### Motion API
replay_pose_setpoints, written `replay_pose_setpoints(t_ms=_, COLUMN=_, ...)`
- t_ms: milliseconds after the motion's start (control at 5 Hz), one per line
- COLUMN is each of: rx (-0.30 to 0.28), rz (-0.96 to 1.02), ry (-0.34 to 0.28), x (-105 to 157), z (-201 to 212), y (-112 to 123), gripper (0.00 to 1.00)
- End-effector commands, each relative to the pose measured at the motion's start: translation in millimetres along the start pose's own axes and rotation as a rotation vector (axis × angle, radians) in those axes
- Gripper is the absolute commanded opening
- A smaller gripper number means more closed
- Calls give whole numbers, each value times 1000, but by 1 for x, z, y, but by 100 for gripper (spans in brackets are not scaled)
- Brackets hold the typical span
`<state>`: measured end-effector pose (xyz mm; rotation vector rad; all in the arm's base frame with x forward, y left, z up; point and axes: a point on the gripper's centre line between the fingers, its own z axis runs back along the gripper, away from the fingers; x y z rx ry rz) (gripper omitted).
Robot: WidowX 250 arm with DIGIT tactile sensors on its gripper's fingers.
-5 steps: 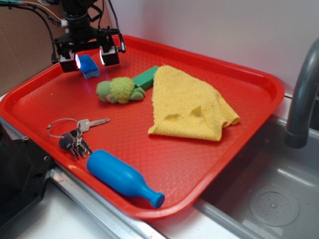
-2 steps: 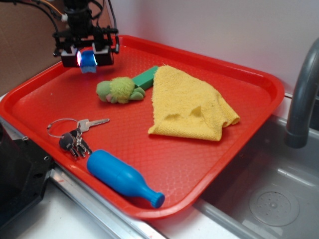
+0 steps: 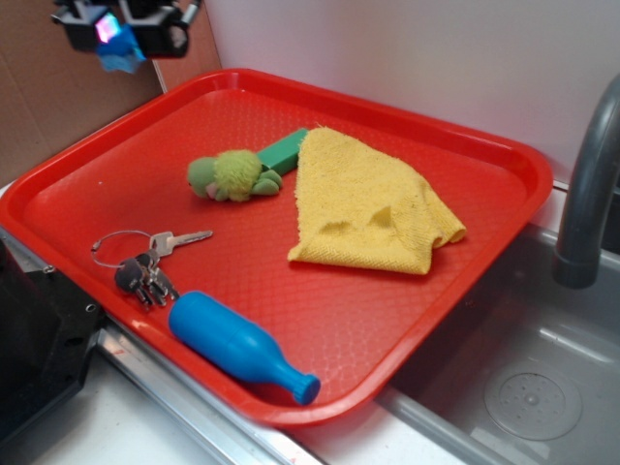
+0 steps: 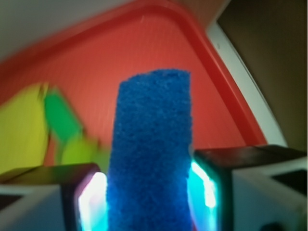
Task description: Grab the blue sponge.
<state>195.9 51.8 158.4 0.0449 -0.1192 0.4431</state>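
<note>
Now we see the blue sponge (image 3: 120, 50) clamped between the gripper (image 3: 116, 29) fingers, held in the air above the red tray's (image 3: 145, 116) far-left rim. Below us, open tray lies left of the plush toy (image 3: 232, 175) and green block (image 3: 283, 150).

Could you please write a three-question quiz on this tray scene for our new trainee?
1. True or false: the hand holds the blue sponge up off the red tray.
2. Which item lies partly under the yellow cloth? A) the keys B) the green block C) the blue bottle
3. Fill in: the green plush toy touches the ____ block.

Key: 1. True; the sponge is clamped between the fingers, above the tray's far left corner. 2. B. 3. green.
</note>
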Motion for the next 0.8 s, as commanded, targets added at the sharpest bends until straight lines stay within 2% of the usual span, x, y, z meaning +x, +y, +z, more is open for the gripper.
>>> replay_pose_setpoints(t_ms=0, rx=-5, rz=-155, ry=-25, x=-29, z=84, y=-9, gripper=0)
replay_pose_setpoints(t_ms=200, rx=-6, rz=-166, ry=8, x=-30, z=96, y=-8, gripper=0)
replay_pose_setpoints(t_ms=600, rx=-30, rz=-218, ry=-2, x=-25, z=99, y=-1, gripper=0)
